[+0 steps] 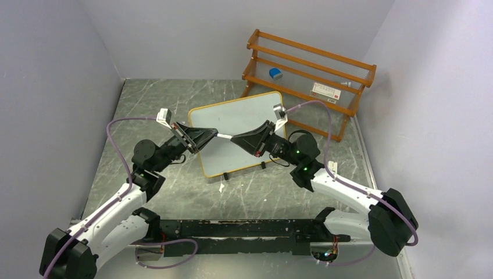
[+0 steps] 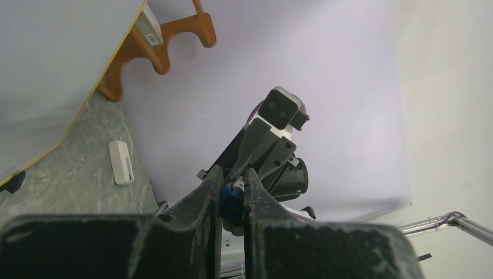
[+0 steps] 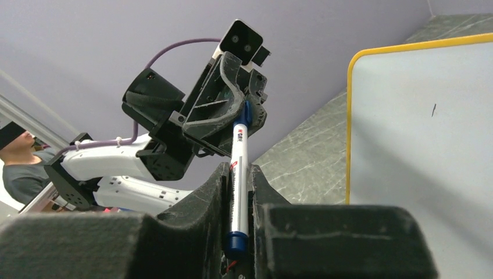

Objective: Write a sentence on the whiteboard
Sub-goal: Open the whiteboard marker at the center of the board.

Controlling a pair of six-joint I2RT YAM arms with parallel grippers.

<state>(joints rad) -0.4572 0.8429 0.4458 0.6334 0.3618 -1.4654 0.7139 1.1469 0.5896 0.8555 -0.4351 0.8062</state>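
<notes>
Left gripper [image 2: 234,177]: jaws closed on the blue end of a white-barrelled marker pen [image 3: 239,139]; I see that blue tip pinched between the two black fingers in the left wrist view. Pen runs level across to the right gripper [image 3: 238,168], whose jaws are clamped on the white barrel, with the other blue end sticking out behind the fingers. Both grippers meet nose to nose, above the rectangular white whiteboard with rounded corners and a thin yellow frame [image 1: 232,113]. Board sits mid-table on the grey marbled tabletop [image 1: 279,192], skewed to the table edges, black clip feet on its near edge. One small dark tick shows on its surface. Small white piece [image 1: 221,187] lies on the tabletop just off that near edge. Orange wooden slatted rack [image 1: 308,75] stands behind the board's right corner, a blue block [image 1: 275,73] on its shelf.
</notes>
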